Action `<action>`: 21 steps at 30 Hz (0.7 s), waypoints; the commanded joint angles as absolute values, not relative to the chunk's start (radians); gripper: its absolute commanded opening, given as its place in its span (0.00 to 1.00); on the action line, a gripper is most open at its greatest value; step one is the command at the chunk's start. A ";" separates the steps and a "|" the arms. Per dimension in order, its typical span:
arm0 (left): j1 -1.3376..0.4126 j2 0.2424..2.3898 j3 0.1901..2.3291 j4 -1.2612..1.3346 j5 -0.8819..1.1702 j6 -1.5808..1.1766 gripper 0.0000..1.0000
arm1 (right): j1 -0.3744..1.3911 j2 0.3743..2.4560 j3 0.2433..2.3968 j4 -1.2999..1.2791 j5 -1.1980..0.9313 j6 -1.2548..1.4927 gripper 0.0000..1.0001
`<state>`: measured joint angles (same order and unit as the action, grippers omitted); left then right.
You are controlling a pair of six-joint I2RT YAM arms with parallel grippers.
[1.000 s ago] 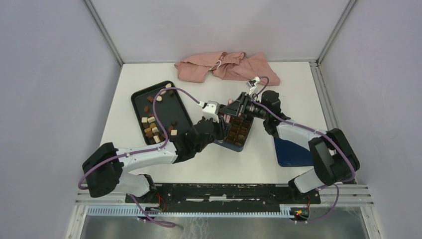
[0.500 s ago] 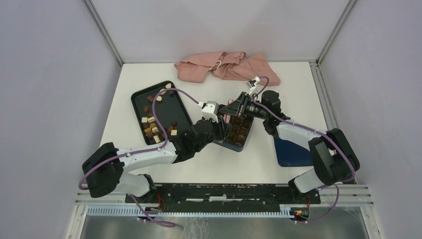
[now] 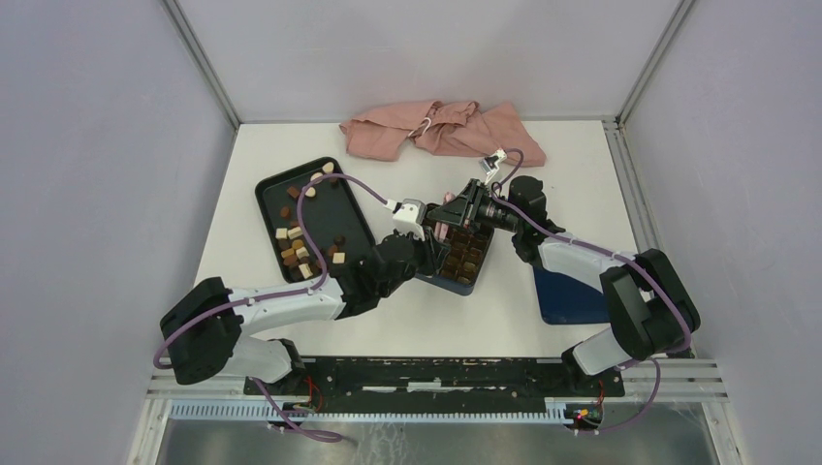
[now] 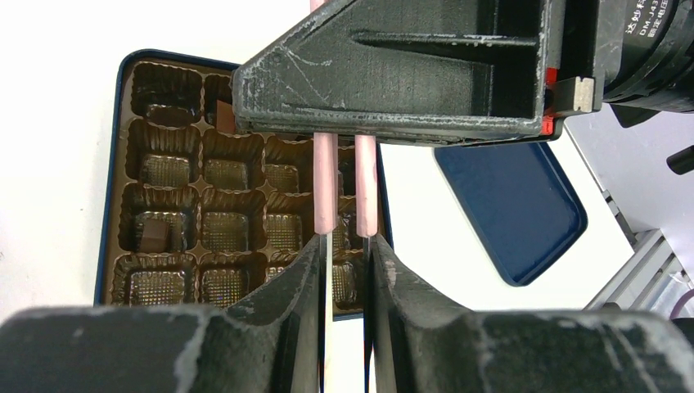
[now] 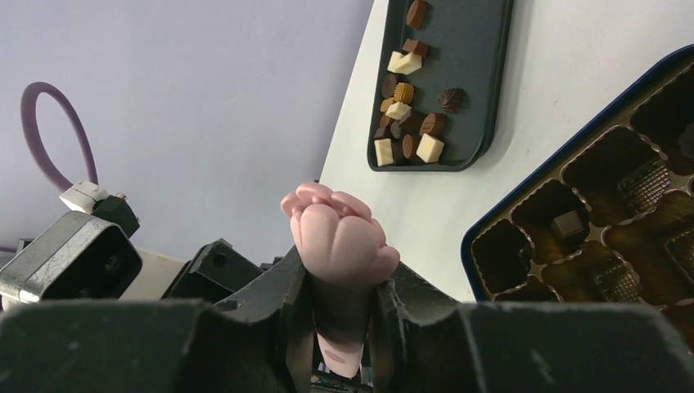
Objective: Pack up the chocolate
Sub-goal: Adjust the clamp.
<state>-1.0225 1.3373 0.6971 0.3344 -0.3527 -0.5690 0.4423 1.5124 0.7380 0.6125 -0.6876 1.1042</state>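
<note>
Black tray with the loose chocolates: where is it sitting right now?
Top view: the black tray lies left of centre on the table, left of the blue box, chocolates clustered at its near end.

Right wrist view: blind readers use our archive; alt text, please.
The right claw clamps a lumpy pink object. Beyond it lie a black tray of mixed chocolates and a blue box with a dark piece in one cell.
</note>
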 commanded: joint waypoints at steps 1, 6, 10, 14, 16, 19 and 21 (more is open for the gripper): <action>-1.017 1.346 0.727 0.359 -0.364 -0.586 0.28 | 0.438 1.511 0.748 0.663 -0.689 1.118 0.14; -1.006 1.340 0.717 0.367 -0.359 -0.595 0.32 | 0.439 1.514 0.746 0.665 -0.691 1.120 0.16; -0.993 1.335 0.704 0.390 -0.333 -0.603 0.33 | 0.439 1.516 0.745 0.666 -0.690 1.120 0.16; -0.981 1.333 0.691 0.412 -0.310 -0.610 0.21 | 0.438 1.517 0.746 0.668 -0.692 1.120 0.19; -0.978 1.328 0.685 0.412 -0.309 -0.611 0.17 | 0.438 1.521 0.749 0.675 -0.701 1.117 0.26; -0.973 1.309 0.667 0.401 -0.308 -0.612 0.15 | 0.438 1.523 0.753 0.705 -0.715 1.108 0.39; -0.965 1.287 0.650 0.389 -0.307 -0.613 0.15 | 0.436 1.523 0.761 0.704 -0.718 1.089 0.46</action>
<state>-0.9867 1.3361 0.6788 0.3595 -0.2874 -0.5766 0.4419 1.5223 0.7380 0.6350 -0.6952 1.1080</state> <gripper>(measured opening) 0.287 0.396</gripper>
